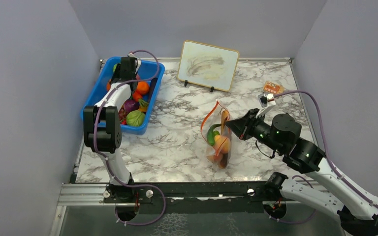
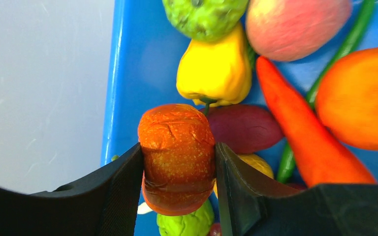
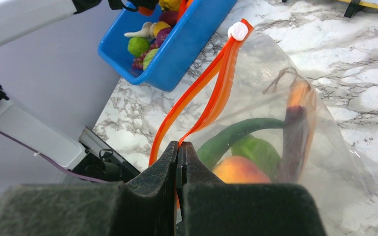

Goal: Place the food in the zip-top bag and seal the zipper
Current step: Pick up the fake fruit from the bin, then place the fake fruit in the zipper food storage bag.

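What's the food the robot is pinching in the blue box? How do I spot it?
Find the blue bin at the far left of the table, where the left arm reaches in. Squeezed between its jaws is a reddish speckled lump with a cracked top. Its neighbours are smooth: yellow pepper, purple piece, carrot.

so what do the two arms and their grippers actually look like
Both are slim white links joined by chunky black joint housings, the left arm and right arm alike. A mauve cable loops along each. Small green lights glow on the right arm's black wrist. The left gripper and right gripper have two matte black fingers each.
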Motion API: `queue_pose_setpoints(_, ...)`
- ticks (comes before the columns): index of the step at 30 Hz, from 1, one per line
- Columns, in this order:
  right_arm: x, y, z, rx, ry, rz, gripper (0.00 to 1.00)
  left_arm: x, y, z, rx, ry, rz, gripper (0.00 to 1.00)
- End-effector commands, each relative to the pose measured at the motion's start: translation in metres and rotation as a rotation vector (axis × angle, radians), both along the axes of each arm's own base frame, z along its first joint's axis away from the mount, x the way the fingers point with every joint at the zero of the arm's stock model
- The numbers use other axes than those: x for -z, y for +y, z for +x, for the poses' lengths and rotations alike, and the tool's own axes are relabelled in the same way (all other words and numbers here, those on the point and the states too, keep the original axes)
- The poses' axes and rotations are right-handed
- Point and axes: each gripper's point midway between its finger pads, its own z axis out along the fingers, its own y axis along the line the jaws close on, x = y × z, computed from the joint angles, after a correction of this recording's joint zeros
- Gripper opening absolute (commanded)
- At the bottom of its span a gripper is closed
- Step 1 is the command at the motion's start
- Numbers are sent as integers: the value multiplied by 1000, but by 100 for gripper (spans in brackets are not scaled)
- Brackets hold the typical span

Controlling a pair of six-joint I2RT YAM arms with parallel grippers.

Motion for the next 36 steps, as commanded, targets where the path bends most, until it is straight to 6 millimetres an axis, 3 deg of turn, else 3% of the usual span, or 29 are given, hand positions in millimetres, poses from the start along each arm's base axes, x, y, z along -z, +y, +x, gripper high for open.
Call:
queue_pose_setpoints(1,-14,4,3,2,-42,51,1,-33,-31,-10,46,-59,-52,41)
queue_pose_setpoints(11,-19,8,1,-21,-45,58,1,-95,-126,-37,269,-185,-311,41)
queue_pose_setpoints(13,-19,7,0,-20,-43,55,1,-99,-142,-51,318,-200,-415,41)
queue_pose_setpoints(19,-22,5,-3,-24,-35,59,1,-148,-186,-85,513,-303,-638,42)
queue_pose_setpoints(23,-20,7,-1,-21,-30,56,1,-169,-233,-119,718,-269,-860,41)
queue_pose_setpoints(29,-18,15,1,-43,-15,62,1,-176,-289,-172,882,-180,-1262,34)
queue_pose_setpoints(36,-12,19,2,-52,0,43,1,-199,-327,-222,1018,-117,-1498,32)
